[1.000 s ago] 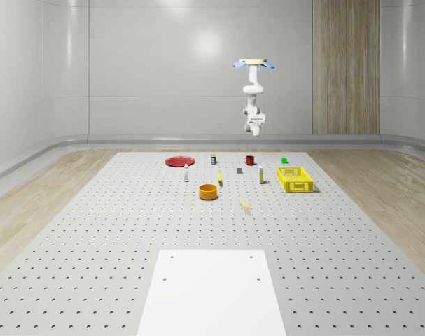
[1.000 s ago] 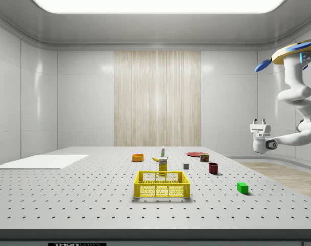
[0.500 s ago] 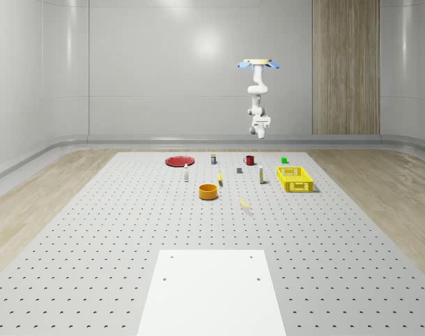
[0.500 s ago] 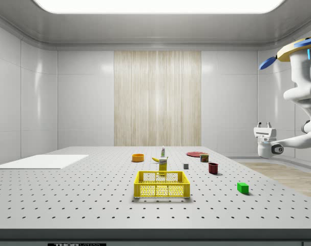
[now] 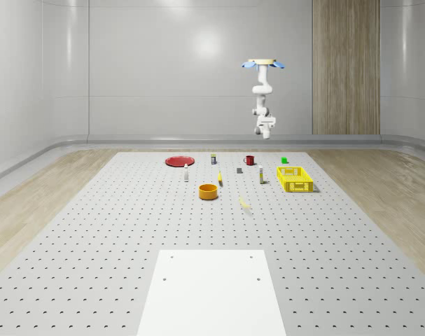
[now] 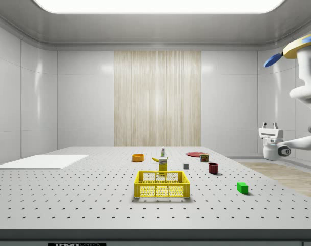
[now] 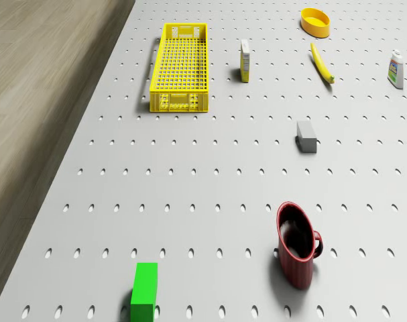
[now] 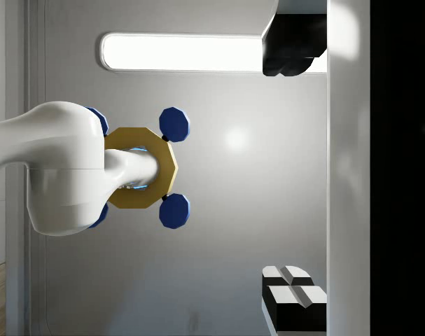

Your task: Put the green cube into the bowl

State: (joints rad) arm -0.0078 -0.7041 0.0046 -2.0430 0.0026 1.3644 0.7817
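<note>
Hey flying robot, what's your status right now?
Drone hovering high past table's far edge. End effector open, empty, pointing up. Cube on table, bowl far off. Nothing blocking.

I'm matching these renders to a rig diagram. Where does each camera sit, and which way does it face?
Whole-scene view: off the robot, beyond the table's near end, showing the hovering drone and arm.
Side view: off the robot, level with the table's side; gripper points upward.
Drone view: on the drone's body, facing forward and down at the green cube.
Wrist view: looks up at the drone's underside.
Shared: the yellow crate in the first three.
</note>
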